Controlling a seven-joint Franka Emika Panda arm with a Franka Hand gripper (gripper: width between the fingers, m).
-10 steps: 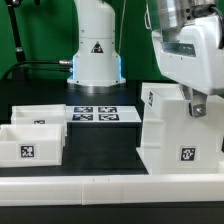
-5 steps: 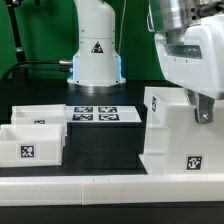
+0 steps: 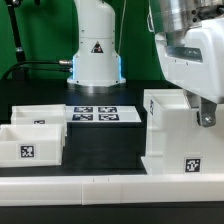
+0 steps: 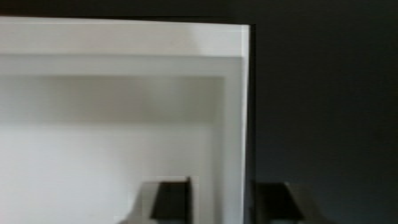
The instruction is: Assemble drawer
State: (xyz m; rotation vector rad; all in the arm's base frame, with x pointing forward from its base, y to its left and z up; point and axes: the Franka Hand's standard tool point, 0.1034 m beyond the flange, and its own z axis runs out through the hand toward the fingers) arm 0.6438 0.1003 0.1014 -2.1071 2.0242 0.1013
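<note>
The drawer's big hollow white housing [image 3: 170, 140] stands at the exterior view's right, with a tag on its front. My gripper [image 3: 205, 113] comes down on its right wall and is opening to let go of it. In the wrist view the housing's wall [image 4: 233, 110] runs between my two dark fingers [image 4: 171, 203], with my gripper [image 4: 222, 204] astride it. Two small white trays with tags sit at the exterior view's left, one behind [image 3: 40, 116] and one in front [image 3: 27, 146]. Their knobs do not show.
The marker board [image 3: 95, 113] lies flat between the trays and the housing. A long low white rail [image 3: 110, 186] runs along the front. The arm's white base [image 3: 97, 50] stands at the back centre.
The housing has shifted toward the exterior view's right and a little nearer, turning slightly, with my gripper on its wall. The trays have not moved.
</note>
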